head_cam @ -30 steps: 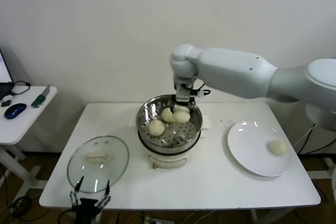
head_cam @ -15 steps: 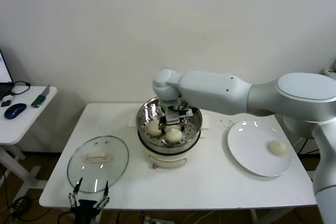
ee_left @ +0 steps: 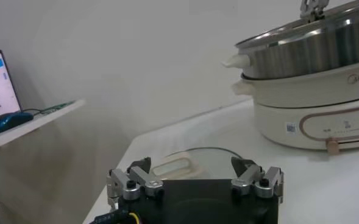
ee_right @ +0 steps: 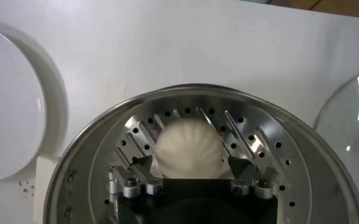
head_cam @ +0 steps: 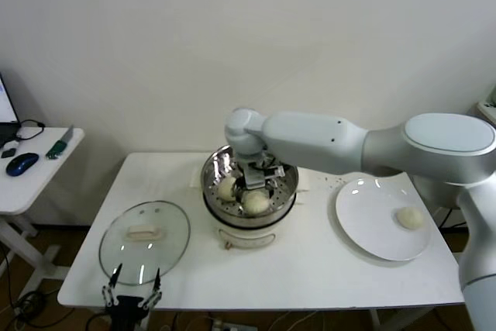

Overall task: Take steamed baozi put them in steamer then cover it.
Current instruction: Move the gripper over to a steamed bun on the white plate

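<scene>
At the lower left of the head view, the cover [head_cam: 144, 241] lies flat on the table [head_cam: 310, 269], handle up. Just below it, at the frame's bottom edge, the left gripper [head_cam: 132, 292] waits with its fingers apart and nothing between them; its wrist view shows the same spread fingers [ee_left: 132, 182] with the cover's handle just beyond them.

In the centre stands the steamer [head_cam: 249, 191], and the right gripper [head_cam: 254, 178] is lowered into the basket. Two steamed baozi [head_cam: 256, 202] show clearly beside it. In the right wrist view, one bun [ee_right: 189, 148] sits on the perforated floor between and just ahead of the fingers, which stand apart and are not pressing it; the bun looks released.

To do this step well, the gripper should probably rise straight up, fingers kept wide, so neither tip drags the soft dough or nudges the neighbouring buns. It should clear the steel rim before swinging sideways.

At the right, the white plate [head_cam: 364, 222] holds one last bun [head_cam: 411, 218], well apart from the steamer. That one likely needs a gentle, shallow grip.
</scene>
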You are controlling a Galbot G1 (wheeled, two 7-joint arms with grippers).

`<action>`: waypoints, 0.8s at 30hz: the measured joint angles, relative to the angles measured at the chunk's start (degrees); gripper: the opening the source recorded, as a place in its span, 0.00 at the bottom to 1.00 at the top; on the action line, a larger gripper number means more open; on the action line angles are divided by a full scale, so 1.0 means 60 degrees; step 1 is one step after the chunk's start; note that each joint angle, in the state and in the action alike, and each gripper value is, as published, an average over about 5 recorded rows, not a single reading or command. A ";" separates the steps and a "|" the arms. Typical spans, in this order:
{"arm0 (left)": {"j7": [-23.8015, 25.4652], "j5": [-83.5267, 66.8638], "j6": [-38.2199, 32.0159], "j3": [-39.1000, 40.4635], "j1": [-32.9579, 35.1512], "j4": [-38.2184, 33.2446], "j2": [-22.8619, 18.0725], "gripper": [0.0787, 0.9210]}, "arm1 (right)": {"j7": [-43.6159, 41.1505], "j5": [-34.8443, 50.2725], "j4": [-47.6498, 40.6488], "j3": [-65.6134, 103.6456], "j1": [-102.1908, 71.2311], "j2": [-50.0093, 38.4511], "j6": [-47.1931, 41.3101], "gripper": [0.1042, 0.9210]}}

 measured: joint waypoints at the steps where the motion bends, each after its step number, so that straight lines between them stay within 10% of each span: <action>1: -0.0001 0.0000 -0.0001 0.0000 0.0004 0.0003 0.0000 0.88 | 0.0022 0.0000 -0.0017 0.0036 0.0020 -0.0016 0.0001 0.88; 24: -0.0004 0.0078 0.0078 0.0117 -0.0122 -0.0161 0.0065 0.88 | 0.1725 0.4660 -0.0379 -0.1163 0.1705 -0.2967 -0.5638 0.88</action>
